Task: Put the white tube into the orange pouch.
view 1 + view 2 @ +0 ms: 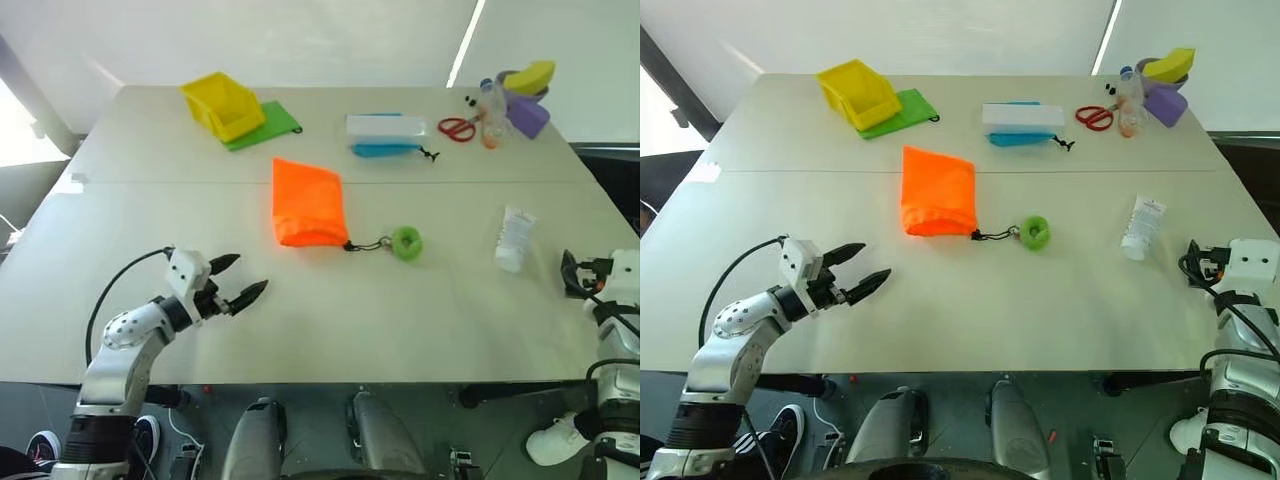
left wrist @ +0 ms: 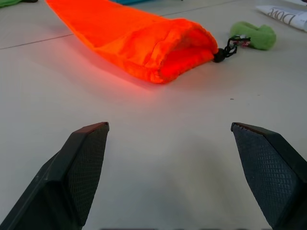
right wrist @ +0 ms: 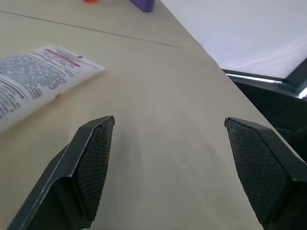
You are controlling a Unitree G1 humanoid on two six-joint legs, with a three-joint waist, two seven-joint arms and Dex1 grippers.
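Both grippers stand wide open and hold nothing. The left gripper (image 1: 238,280) hovers low over the table (image 1: 400,310), with the orange pouch (image 1: 306,203) lying ahead of its fingertips and a little to its right, well apart from them; the pouch's mouth faces back toward the robot, with the black cord and green ring (image 1: 406,243) trailing off beside it. The right gripper (image 3: 168,143) sits at the table's right edge, and the white tube (image 1: 514,238) lies flat ahead of it and off to its left, near but untouched. The likely trouble is the pouch mouth — it looks soft and only partly gaping, so the tube could push the fabric along the table instead of sliding in unless the left gripper pins or lifts the rim. The tube is flat and smooth too, and pinching it against the tabletop could make it skid. The left wrist view shows the mouth's dark opening and gathered hem — the head views show only a crumpled orange shape.
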